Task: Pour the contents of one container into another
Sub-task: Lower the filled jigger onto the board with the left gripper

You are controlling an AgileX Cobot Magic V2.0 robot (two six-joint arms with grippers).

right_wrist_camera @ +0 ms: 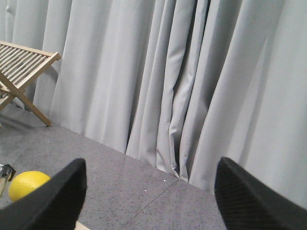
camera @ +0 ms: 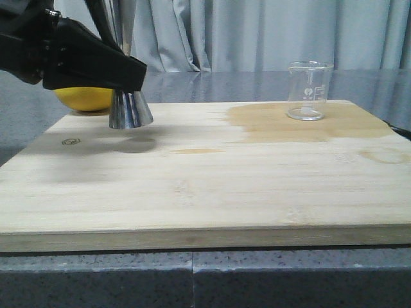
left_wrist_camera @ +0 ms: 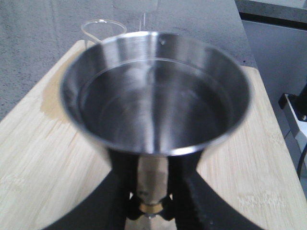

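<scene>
1. Left gripper (left_wrist_camera: 151, 191) is clamped on the steel double jigger (camera: 130, 109) at its gold-banded waist, holding it upright, lifted clear of the wooden board (camera: 192, 186) over the board's far-left area; a shadow lies beneath it.
2. Right gripper (right_wrist_camera: 148, 191) stands wide apart and empty, aimed at the grey curtain (right_wrist_camera: 158, 81); it does not appear in the front view.
3. Glass beaker (camera: 309, 90) stands upright at the board's far right, well apart from the jigger, on a darker damp-looking patch (camera: 302, 122). It appears empty or nearly so.
4. Jigger's upper cup appears to hold clear liquid, though the level is hard to confirm.
5. Lemon (camera: 83, 98) lies on the board's far-left corner behind the jigger.
6. Risks:
   - The narrow waist gives little grip area; a fast traverse could rotate the jigger or slop liquid.
   - Misalignment during tilting would spill onto the board.
   - Contact with the light beaker on a wet surface could slide or topple it.
</scene>
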